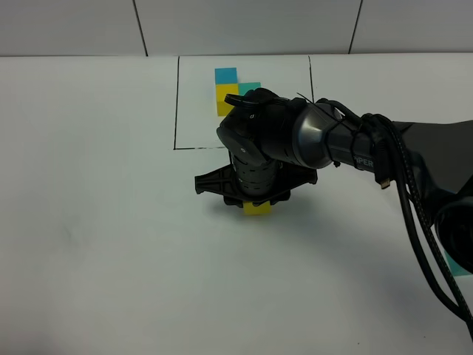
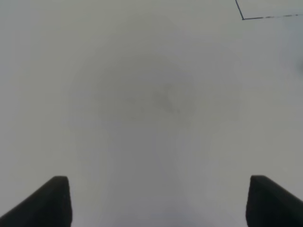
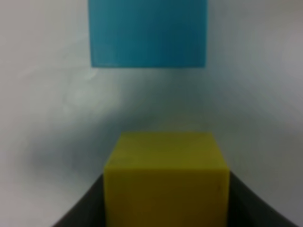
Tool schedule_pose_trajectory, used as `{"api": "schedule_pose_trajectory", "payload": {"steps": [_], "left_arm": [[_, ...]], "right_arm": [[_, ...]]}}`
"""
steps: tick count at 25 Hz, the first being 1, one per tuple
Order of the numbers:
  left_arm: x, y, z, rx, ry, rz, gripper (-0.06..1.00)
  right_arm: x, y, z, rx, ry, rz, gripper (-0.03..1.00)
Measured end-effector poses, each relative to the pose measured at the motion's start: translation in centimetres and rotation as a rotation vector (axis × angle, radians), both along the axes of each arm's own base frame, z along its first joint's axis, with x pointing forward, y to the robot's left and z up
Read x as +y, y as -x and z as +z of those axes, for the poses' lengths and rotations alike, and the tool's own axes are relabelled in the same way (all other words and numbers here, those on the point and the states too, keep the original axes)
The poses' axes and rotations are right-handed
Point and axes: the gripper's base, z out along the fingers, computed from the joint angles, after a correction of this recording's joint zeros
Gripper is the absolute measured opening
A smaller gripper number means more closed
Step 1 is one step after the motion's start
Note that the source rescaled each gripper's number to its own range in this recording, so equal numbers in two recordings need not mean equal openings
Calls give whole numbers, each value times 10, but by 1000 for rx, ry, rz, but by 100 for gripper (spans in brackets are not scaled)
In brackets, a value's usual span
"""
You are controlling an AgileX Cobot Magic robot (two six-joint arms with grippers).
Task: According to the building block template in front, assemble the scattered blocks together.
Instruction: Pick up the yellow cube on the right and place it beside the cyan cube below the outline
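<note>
Right arm [image 1: 355, 144] stretched inward, right pincer [image 1: 256, 203] clamped on yellow block [image 3: 165, 165], left pincer [image 2: 163, 203] spread wide

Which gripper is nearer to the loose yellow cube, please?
Right. The right gripper is shut on the yellow cube, a finger on either side. The left gripper is open over bare table, with no cube in its wrist view.

A plain white bench [image 1: 89, 237] fills nearly the whole view, matte and evenly lit. Along its far edge rises a pale grey wall [image 1: 66, 26], divided by thin dark seams [image 1: 140, 27].
</note>
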Motion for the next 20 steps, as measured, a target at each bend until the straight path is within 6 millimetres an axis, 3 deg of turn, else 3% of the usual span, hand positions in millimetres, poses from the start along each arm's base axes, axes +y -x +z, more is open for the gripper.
{"api": "schedule_pose_trajectory", "payload": {"steps": [20], "left_arm": [[0,0,0,0,1,1,99]], "right_arm": [[3,-4,-10,-20,-5,21,1]]}}
